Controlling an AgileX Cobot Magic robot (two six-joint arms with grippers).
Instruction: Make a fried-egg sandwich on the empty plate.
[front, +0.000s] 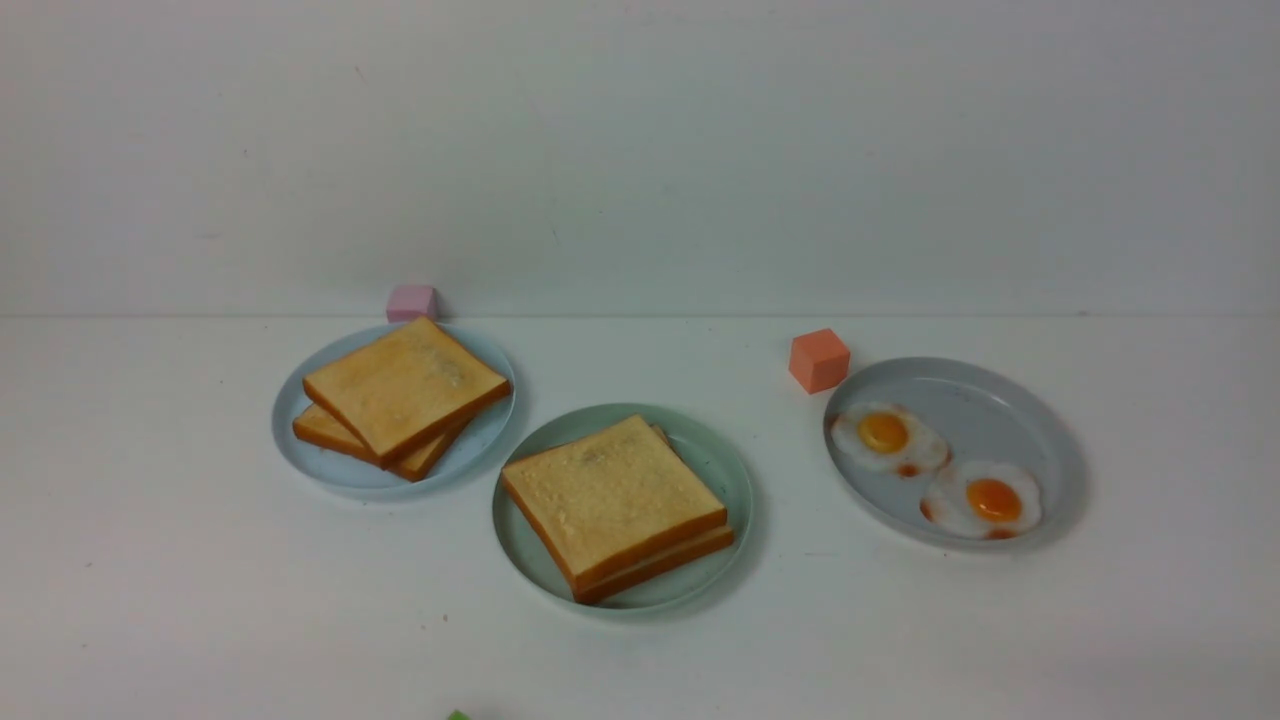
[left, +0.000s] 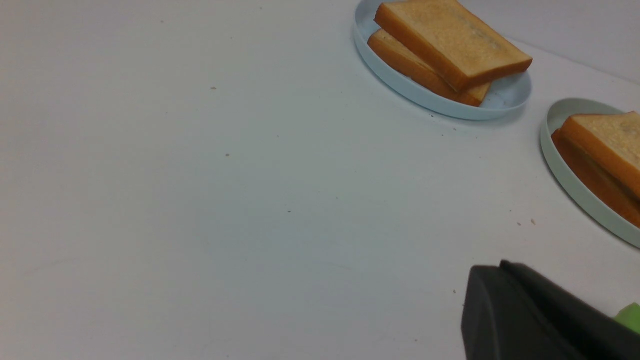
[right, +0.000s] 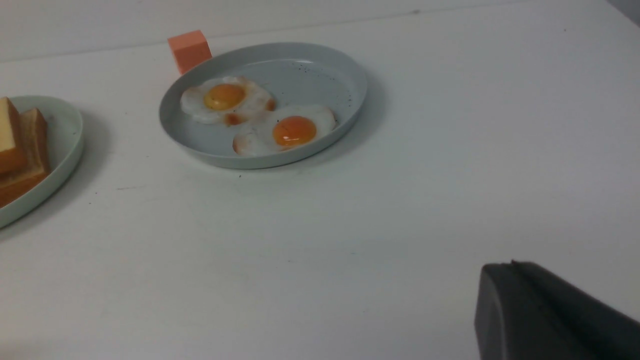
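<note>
White table (front: 160, 600) meets a plain white wall (front: 640, 150).

The front view looks forward and down over the white desk (front: 640, 650). Both wrist views sit low and close to it, sharing the mint-green plate (left: 575, 192), at the front view's six o'clock.

Lab-style test bench, not a real kitchen: bare white table (front: 200, 600) meeting a blank white wall (front: 640, 150) along its far edge, plastic-looking toast and eggs on plates, a pink cube (front: 411, 302) and an orange cube (front: 819, 360) (props) near that far edge.
</note>
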